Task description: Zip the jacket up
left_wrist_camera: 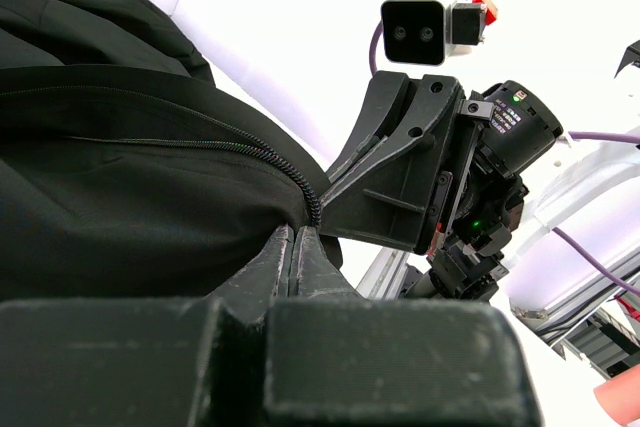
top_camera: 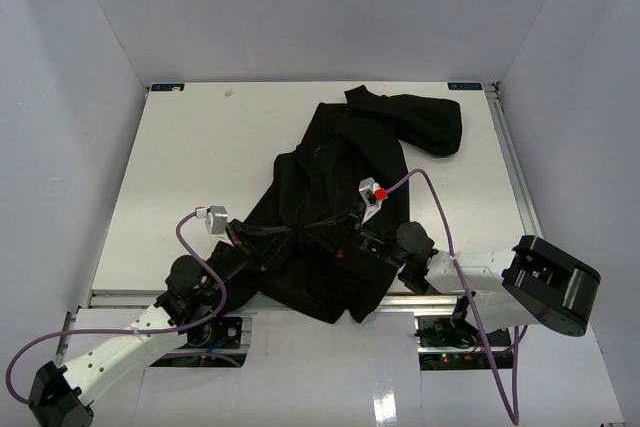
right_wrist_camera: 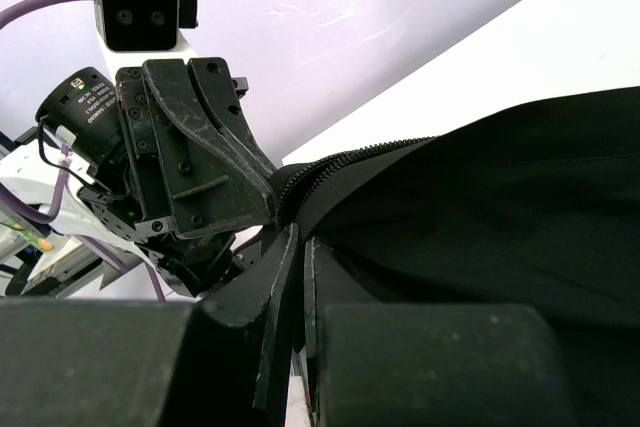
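Lying crumpled on the flat white surface [top_camera: 200,147], the large black soft-fabric jacket [top_camera: 340,197] is spreading from a bunched sleeve at its far end down to its near hem, which is reaching the surface's near edge between the two arm bases. Both arms are holding still at the zipper, well above that near hem.

The black two-finger left claw [left_wrist_camera: 296,237] is pressing its fingers together on a fold of jacket cloth, right where the row of black zipper teeth [left_wrist_camera: 240,150] is ending. The black two-finger right claw [right_wrist_camera: 297,247] is likewise clamping on the jacket's edge beside the zipper teeth, just opposite the left claw. Each wrist view is showing the other claw close by, with cloth bridging the two.

The slider itself is not showing clearly in any view.

Judging from its folds, the jacket is behaving as a light, limp load: it is likely sagging and bunching wherever it is unsupported, and sliding readily over the smooth surface. The firmer zipper tape is probably offering the best hold. One claw should be anchoring the hem below the slider while the other is taking the pull tab, keeping the seam taut and straight. Loose cloth catching in the teeth is the chief risk.
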Robot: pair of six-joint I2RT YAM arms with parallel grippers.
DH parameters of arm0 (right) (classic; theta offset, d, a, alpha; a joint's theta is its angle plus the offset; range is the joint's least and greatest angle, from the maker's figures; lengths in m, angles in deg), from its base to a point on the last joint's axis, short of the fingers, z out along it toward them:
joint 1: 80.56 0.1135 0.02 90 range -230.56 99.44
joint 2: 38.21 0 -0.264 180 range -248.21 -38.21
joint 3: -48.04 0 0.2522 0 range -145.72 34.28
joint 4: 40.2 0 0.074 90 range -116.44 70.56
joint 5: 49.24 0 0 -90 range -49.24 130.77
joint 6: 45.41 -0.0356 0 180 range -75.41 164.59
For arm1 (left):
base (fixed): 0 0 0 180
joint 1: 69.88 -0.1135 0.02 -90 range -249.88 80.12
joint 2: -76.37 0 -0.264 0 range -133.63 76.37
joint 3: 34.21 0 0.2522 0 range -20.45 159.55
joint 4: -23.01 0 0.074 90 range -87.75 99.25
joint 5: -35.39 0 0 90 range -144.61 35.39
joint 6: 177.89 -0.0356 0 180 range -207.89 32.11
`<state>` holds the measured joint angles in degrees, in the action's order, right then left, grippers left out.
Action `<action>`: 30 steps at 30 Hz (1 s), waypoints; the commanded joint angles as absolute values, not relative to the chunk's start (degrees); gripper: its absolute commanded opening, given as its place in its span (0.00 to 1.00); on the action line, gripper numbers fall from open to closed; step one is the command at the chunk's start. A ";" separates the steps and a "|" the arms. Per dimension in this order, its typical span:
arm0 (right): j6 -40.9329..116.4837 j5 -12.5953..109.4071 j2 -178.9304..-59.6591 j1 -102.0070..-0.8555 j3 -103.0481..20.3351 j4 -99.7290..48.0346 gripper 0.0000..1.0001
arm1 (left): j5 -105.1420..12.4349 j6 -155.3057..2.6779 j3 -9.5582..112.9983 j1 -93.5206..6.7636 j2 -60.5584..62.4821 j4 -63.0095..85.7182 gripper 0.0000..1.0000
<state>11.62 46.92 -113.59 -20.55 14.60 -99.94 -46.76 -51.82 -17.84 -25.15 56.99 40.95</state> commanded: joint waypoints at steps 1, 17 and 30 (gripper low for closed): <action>11.81 46.04 -113.36 -20.62 14.80 -116.47 0.08 | -46.35 -51.36 -19.39 -25.14 57.47 42.56 0.00; 11.89 45.82 -111.58 -20.53 15.26 -117.23 0.08 | -46.09 -51.08 -20.05 -25.14 56.59 43.76 0.00; 12.07 45.63 -111.25 -20.62 14.77 -117.53 0.08 | -45.33 -50.78 -20.07 -25.14 54.98 44.99 0.00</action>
<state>11.66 46.68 -112.41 -20.55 15.36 -99.94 -46.55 -51.38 -17.84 -25.15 55.66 42.16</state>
